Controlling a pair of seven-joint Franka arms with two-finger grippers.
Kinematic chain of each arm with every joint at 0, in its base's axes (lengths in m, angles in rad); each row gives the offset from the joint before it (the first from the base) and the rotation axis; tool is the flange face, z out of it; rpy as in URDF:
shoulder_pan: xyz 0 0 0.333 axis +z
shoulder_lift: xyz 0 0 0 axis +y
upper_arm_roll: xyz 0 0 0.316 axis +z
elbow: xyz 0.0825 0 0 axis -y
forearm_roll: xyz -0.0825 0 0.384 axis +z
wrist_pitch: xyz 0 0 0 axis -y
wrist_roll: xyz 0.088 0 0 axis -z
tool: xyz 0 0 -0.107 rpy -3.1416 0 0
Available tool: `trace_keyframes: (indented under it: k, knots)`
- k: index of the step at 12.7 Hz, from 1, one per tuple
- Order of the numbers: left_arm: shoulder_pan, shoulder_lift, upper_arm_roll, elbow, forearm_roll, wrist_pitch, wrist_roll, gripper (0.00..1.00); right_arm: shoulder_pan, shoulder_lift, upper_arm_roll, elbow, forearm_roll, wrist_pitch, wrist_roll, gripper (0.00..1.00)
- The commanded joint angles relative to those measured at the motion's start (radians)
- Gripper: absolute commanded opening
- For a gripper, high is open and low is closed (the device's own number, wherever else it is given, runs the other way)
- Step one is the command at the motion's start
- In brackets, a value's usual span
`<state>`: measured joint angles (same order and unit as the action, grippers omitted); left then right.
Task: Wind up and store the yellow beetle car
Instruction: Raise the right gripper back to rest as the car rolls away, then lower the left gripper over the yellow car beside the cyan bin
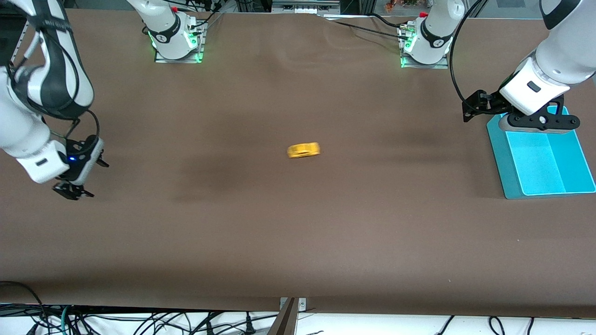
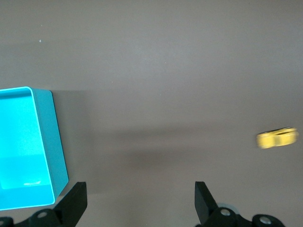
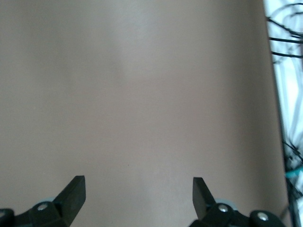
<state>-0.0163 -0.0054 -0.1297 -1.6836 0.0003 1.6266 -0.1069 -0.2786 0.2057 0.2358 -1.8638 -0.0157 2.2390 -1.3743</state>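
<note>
The strip of brown bench point(image 1: 298, 242) along the edge closest to the front camera carries nothing; cables hang below that edge.

Next in from that edge comes the right tool point(image 1: 74, 190), up over bare bench close to the right arm's end. In the right wrist view its 2 black fingers point(image 3: 73, 191) stand wide apart with nothing between them, only brown surface under them and the bench edge with cables at one side.

The yellow beetle car point(image 1: 303, 150) sits on the bench about midway between the 2 ends and roughly halfway from the front edge to the edge where the bases stand. It looks smeared in both views that catch it, so its windows and wheels cannot be made out. It touches nothing and lies well apart from both tools.

A teal bin point(image 1: 542, 184) rests at the left arm's end, with a lighter turquoise floor and no contents visible.

The left tool point(image 1: 535, 122) hangs over the bin's edge closest to the bases. In the left wrist view its 2 fingers point(image 2: 75, 201) are spread wide and hold nothing, the bin's corner and the car both showing past them.

The 2 arm bases stand along the last edge.
</note>
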Motion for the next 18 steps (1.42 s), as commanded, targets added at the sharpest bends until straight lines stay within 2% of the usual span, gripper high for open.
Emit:
trace_keyframes:
  k: [1, 8, 15, 18]
  knots:
    - [0.007, 0.008, -0.001, 0.028, -0.017, -0.024, 0.033, 1.00, -0.001, -0.104, 0.005, -0.021, 0.011, -0.093, 0.227, 1.00]
    - [0.015, 0.010, -0.001, 0.028, -0.017, -0.024, 0.035, 1.00, 0.004, -0.250, -0.007, -0.018, 0.031, -0.404, 0.967, 1.00]
    - [0.016, 0.016, -0.001, 0.025, -0.017, -0.025, 0.018, 1.00, 0.030, -0.302, -0.045, -0.011, 0.045, -0.478, 1.110, 1.00]
    - [0.030, 0.086, 0.001, 0.034, -0.007, -0.034, 0.051, 1.00, 0.044, -0.308, -0.058, -0.011, 0.045, -0.483, 1.115, 1.00]
